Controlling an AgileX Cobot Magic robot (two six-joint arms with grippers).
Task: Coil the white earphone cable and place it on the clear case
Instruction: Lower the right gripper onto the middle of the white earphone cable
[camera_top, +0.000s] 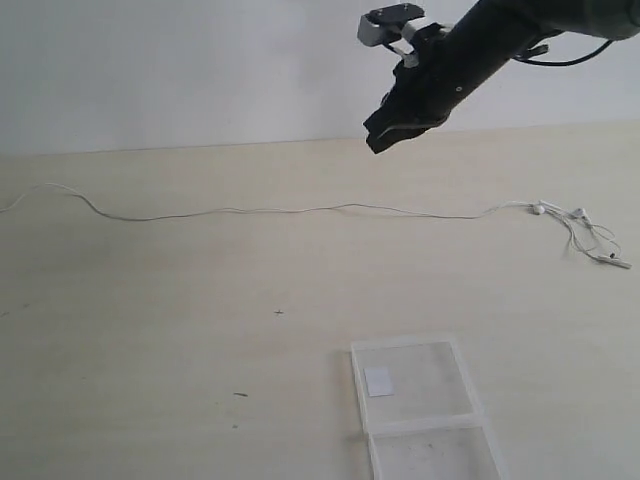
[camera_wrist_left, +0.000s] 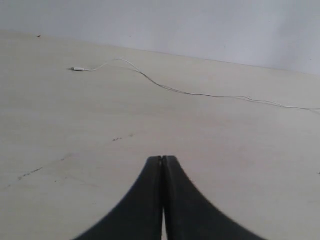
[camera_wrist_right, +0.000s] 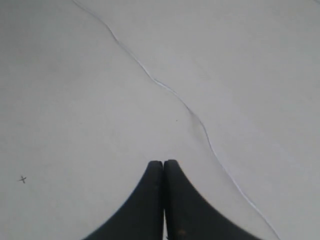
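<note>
My right gripper and my left gripper are both black. The cable is white. The table is pale tan with a few tiny dark specks. The case is see-through, with a white square sticker at its 10 o'clock corner.

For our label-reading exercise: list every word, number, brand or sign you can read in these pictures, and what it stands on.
No text can be read anywhere.
White sticker in the clear case: looks blank, too small to be sure.
Table: one small cross mark, no letters.
</note>
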